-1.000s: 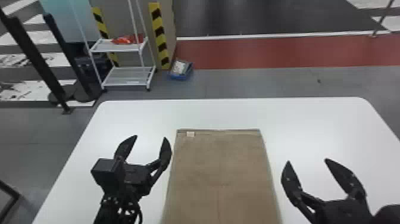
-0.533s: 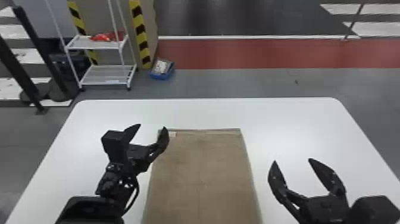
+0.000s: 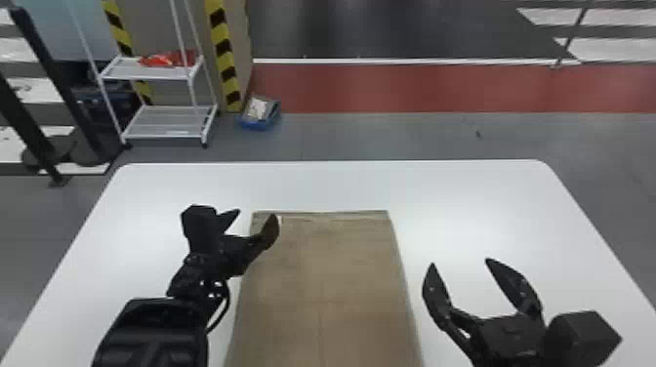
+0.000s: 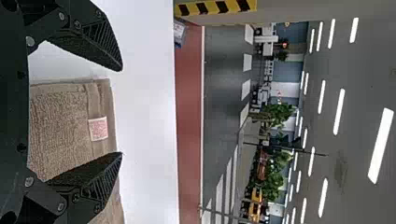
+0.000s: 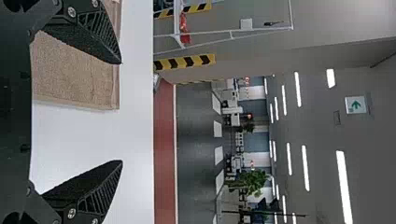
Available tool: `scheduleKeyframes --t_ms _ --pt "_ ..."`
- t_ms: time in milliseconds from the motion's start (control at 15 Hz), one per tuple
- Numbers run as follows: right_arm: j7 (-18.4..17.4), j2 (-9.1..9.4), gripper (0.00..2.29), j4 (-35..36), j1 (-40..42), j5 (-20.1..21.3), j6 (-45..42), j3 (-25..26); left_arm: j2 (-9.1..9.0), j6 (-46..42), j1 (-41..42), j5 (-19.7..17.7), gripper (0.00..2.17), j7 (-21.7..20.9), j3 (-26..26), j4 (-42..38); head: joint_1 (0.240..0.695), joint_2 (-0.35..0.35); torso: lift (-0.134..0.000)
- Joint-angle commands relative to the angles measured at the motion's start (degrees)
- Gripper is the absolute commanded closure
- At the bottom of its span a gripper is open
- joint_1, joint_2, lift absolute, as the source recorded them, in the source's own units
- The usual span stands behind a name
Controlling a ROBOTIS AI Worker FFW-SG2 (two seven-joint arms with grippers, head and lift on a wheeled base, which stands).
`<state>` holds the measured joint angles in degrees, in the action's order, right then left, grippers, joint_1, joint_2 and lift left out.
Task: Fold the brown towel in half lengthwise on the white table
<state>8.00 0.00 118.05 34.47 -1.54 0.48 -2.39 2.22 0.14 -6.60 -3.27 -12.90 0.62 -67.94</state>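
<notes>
- Brown rectangular terry-cloth towel (image 3: 322,288): spread flat on the white table (image 3: 493,210) with rounded corners. Its far edge lies short of the table's far edge; the near part runs on past the bottom of the head view.
- Towel surface: a faint straight line runs lengthwise along the middle of the nearer part. A hemmed band crosses the far end.
- Small white label with reddish print (image 4: 98,129): on the hemmed band, near the far left corner of the towel.
- Left gripper (image 3: 258,214): at the towel's far left corner, fingers spread wide, nothing held. In the left wrist view, one finger overlaps the cloth and the other is seen against bare table; the label appears between them. Whether the finger touches the cloth cannot be told.
- Right gripper (image 3: 460,262): to the right of the towel, over the table, fingers well parted and gripping nothing. In the right wrist view, one finger overlaps a corner area of the towel.
- Surroundings beyond the table: white metal two-shelf rack (image 3: 166,129) with a red item (image 3: 166,58) on its upper shelf; blue open bin (image 3: 258,124) on the grey floor (image 3: 371,136), near a post with yellow and black stripes (image 3: 224,53).
</notes>
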Motion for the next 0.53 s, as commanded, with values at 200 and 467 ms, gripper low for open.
scheduleKeyframes --t_ms 200,467 --pt "0.0 0.05 0.13 -0.72 -0.28 0.57 0.01 -0.86 -0.02 -0.7 -4.22 1.52 0.33 -0.46 0.09 8.08 0.695 0.029 -0.057" --pt "0.0 0.05 0.13 -1.95 -1.25 0.84 0.01 -1.83 0.07 -1.41 -5.53 1.95 0.34 -0.55 0.88 10.9 0.695 0.033 -0.057"
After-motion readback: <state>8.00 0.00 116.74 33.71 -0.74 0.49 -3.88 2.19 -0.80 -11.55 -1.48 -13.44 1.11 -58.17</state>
